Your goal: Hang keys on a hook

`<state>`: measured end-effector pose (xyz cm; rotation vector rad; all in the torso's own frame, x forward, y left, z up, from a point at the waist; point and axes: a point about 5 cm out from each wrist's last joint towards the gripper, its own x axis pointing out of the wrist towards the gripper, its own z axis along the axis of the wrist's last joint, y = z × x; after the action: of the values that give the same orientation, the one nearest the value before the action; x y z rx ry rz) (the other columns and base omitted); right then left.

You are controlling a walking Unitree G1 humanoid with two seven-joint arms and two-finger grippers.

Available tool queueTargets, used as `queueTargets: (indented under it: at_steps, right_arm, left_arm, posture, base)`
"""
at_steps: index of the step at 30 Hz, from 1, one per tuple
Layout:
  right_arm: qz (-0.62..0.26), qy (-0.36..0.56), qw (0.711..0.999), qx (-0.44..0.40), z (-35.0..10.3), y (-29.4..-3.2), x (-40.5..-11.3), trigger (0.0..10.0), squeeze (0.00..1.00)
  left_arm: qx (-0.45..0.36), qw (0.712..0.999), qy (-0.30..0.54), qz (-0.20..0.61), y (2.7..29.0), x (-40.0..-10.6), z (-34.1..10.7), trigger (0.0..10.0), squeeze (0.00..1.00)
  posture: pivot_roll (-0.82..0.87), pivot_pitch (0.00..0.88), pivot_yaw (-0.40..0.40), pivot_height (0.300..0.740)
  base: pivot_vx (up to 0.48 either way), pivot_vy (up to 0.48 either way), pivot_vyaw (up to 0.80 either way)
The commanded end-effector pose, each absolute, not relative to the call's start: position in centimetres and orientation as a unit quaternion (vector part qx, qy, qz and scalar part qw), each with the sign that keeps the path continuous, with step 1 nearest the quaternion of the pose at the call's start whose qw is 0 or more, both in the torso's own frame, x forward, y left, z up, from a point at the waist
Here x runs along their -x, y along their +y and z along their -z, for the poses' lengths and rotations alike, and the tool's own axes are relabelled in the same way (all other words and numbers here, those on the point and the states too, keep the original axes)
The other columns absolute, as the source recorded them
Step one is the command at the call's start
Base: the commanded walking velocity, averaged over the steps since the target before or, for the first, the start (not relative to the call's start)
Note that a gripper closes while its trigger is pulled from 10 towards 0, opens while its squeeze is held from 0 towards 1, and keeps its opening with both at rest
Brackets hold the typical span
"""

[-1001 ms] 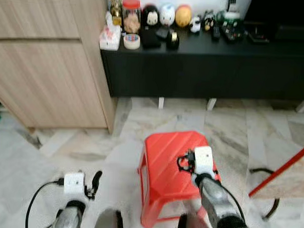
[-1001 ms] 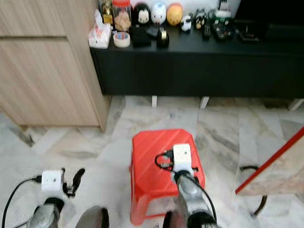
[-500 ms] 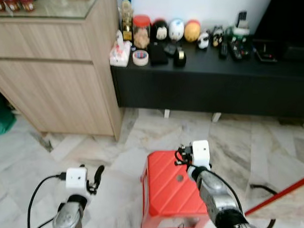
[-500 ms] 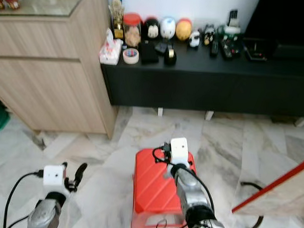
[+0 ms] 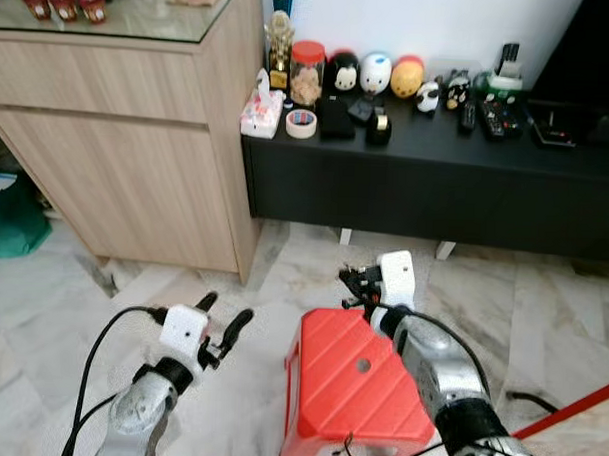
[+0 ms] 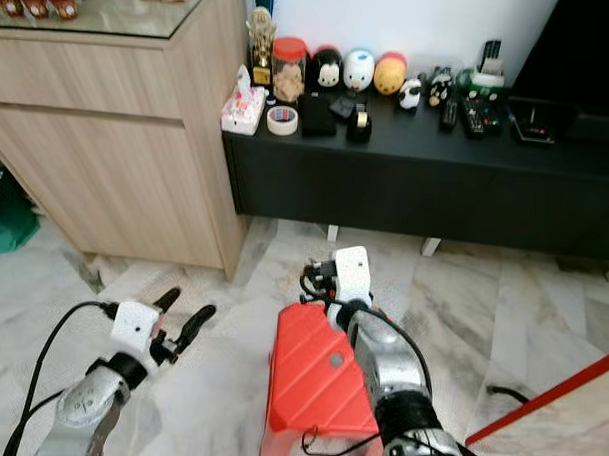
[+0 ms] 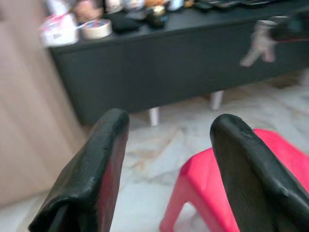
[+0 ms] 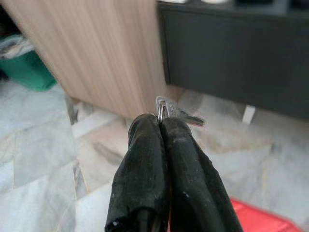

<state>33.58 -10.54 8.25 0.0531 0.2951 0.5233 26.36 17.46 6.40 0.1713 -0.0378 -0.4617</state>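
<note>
Two grippers: right gripper [image 8: 161, 126] pinched together on keys [image 8: 176, 112], raised over far edge of red stool [image 5: 359, 390]; left gripper [image 5: 221, 321] fingers apart, low left. Marble floor [image 5: 283, 262] lies between stool and black bench [image 5: 436, 173] beyond.

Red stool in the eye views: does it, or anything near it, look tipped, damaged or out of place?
Nothing stands out. The red stool stands upright on the marble floor, and the items on the black console look upright. The right gripper pinches the keys above the stool; the left gripper is open.
</note>
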Motion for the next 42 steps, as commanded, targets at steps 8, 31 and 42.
queueTargets:
  at_steps: [8,31,42]
  right_arm:
    - [-0.371,0.154,0.914,-0.049,-10.6,-8.8,-32.7,10.0,0.0]
    - [-0.461,0.167,0.871,-0.007,-12.6,-7.5,-30.7,10.0,0.0]
    - [-0.496,0.161,0.853,-0.005,-13.3,-7.3,-29.8,10.0,0.0]
  left_arm:
    - [-0.068,0.947,-0.005,0.314,14.6,-25.3,-6.7,10.0,0.0]
    - [-0.041,0.93,0.002,0.364,13.7,-26.3,-8.5,10.0,0.0]
    - [-0.044,0.928,0.003,0.37,13.6,-26.6,-8.5,10.0,0.0]
  posture:
    - [0.08,0.026,-0.049,0.74]
    - [0.07,0.09,-0.056,0.74]
    - [0.07,0.095,-0.058,0.74]
  base:
    - [0.0,0.0,0.0]
    - [0.0,0.0,0.0]
    - [0.0,0.0,0.0]
